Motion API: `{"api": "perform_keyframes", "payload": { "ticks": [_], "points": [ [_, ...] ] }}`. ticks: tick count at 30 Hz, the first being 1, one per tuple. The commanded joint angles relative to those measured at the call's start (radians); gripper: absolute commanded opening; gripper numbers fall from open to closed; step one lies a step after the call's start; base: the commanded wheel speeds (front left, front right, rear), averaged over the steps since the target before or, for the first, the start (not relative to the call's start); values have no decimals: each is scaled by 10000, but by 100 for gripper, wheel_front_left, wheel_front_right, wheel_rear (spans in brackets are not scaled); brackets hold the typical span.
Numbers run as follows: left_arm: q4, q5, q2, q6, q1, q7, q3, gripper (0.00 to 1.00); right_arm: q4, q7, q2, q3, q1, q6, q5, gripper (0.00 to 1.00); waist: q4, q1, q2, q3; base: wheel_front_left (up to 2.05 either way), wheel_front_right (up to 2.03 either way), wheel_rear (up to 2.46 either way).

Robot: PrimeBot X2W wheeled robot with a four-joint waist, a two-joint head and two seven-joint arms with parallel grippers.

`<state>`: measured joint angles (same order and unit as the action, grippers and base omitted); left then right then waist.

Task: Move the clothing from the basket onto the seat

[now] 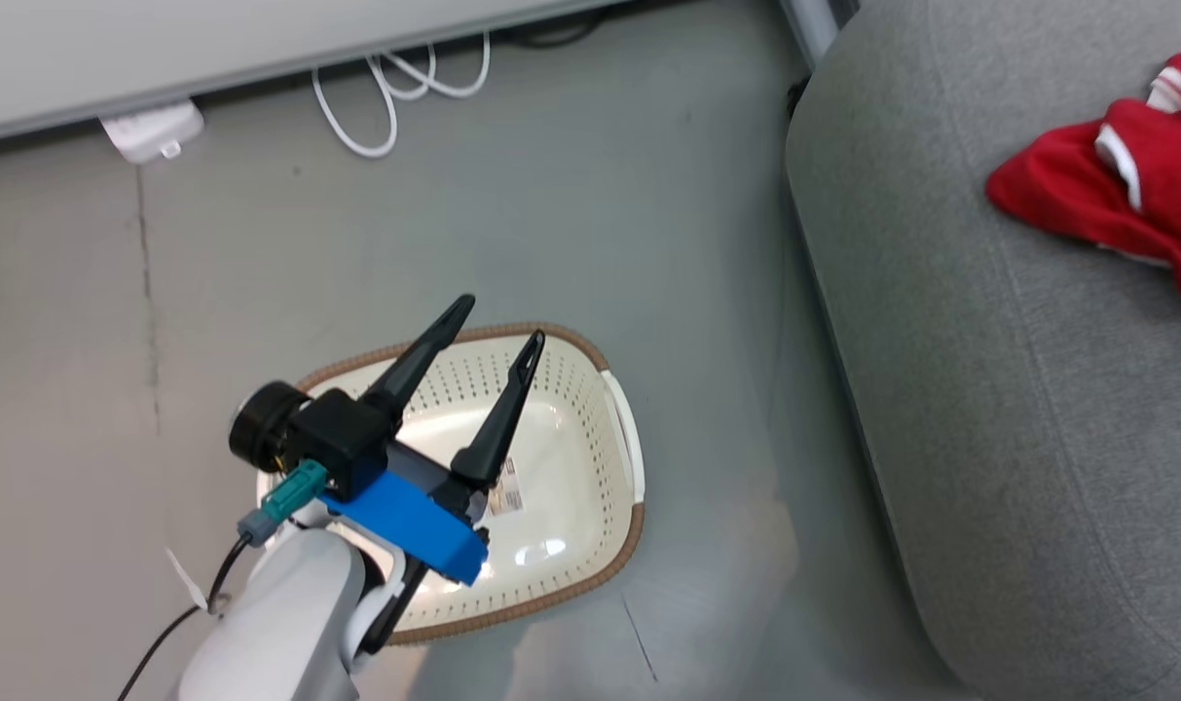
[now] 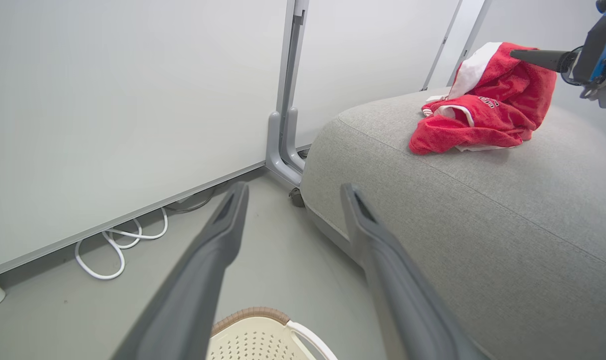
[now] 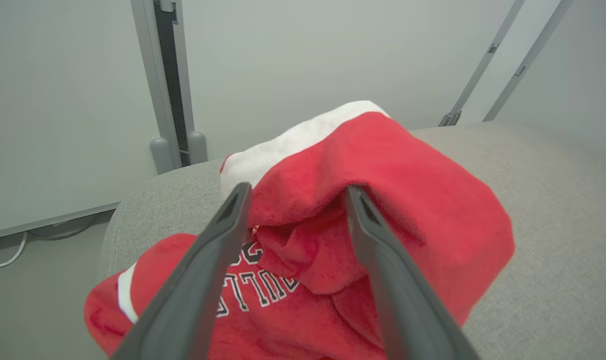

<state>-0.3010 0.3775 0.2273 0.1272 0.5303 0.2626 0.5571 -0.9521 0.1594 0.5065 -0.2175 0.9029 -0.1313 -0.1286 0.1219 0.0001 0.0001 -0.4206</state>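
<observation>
Head view: the left gripper (image 1: pixel 502 321) hangs over the basket (image 1: pixel 611 458) on the floor, its jaws wide and holding nothing. The basket's inside shows bare apart from a label sticker (image 1: pixel 505 498). The clothing (image 1: pixel 1116 195) lies in a heap on the seat (image 1: pixel 989 389), at the far right.

Left wrist view: the jaws are spread, with the basket's rim just below them. The red heap sits on the seat's far part and rises to a peak.

Right wrist view: the right gripper (image 3: pixel 298 189) has its jaws wide, one on each side of a raised red fold, not pinching it. White lettering shows on the fabric nearer the camera.

The step in hand looks like the release on the seat. With the basket seemingly empty, the task seems nearly done. The next move calls for drawing the right jaws straight back from the fold, since the plush fabric may catch and drag.
</observation>
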Motion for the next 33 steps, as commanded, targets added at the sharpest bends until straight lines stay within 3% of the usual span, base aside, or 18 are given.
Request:
{"api": "perform_keyframes", "payload": {
  "ticks": [1,9,16,23,33],
  "points": [
    [-83,58,-57,22,-217,28,-43,100,-39,-33,-70,136,-193,11,82,100,15,-1,-1,591,0,0,0],
    [-621,280,-490,32,-1383,31,-505,100,387,-77,-336,1266,-1240,11,202,100,6,-1,-1,2372,0,0,0],
    [-787,275,-795,29,-2654,31,-1372,100,1704,98,-1130,2277,-2740,11,111,100,-30,-1,-1,3608,0,0,0],
    [-734,79,-961,-25,-3405,31,-2234,100,4051,-139,-1876,2294,-4855,9,133,100,-788,-1,-1,4169,0,0,0],
    [-854,-44,-929,-15,-3849,30,-3140,100,7910,-1220,-3365,1483,-7751,11,794,100,-1920,-1,-1,4378,0,0,0]
  ]
}}
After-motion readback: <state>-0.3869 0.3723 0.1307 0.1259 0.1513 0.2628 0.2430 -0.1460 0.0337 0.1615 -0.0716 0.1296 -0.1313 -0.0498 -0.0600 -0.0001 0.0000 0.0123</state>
